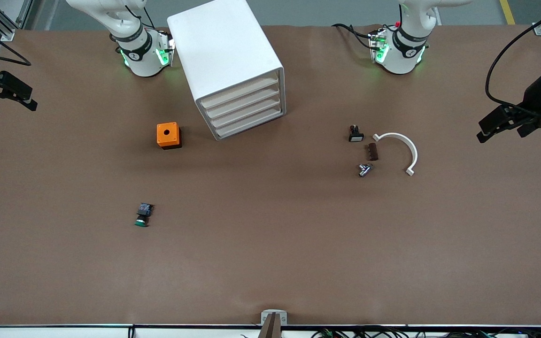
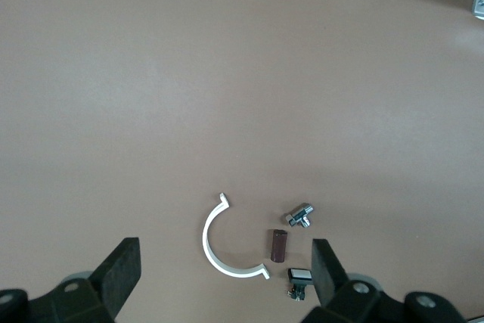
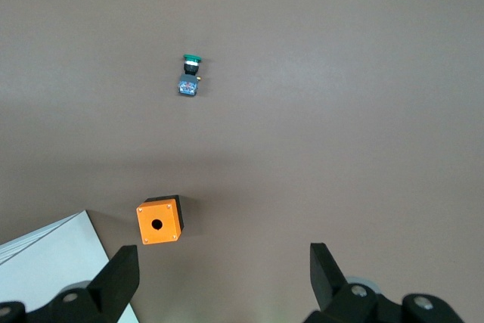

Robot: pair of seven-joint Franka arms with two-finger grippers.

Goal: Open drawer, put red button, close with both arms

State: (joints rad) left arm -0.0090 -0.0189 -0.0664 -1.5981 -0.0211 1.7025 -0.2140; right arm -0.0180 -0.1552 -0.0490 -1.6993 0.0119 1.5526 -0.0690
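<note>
The white cabinet point(image 1: 226, 51) stands between the two arm bases, and its corner also shows in the right wrist view point(image 3: 45, 262). All of its pale drawer fronts, such as the top drawer point(image 1: 240, 93), are shut. The red button is out of view. My left gripper point(image 1: 500, 135) hangs open high over the left arm's end of the table, above a cluster of small parts; its fingers point(image 2: 121, 262) hold nothing. My right gripper point(image 1: 11, 105) hangs open high over the right arm's end, above the orange box; nothing sits between its fingers point(image 3: 125, 262).
An orange box with a hole point(image 1: 168, 135) sits beside the cabinet. A green-capped button point(image 1: 142, 215) lies nearer the front camera. Toward the left arm's end lie a white curved clip point(image 1: 404, 150), a brown block point(image 1: 373, 151), a metal fitting point(image 1: 364, 169) and a white-capped black switch point(image 1: 355, 134).
</note>
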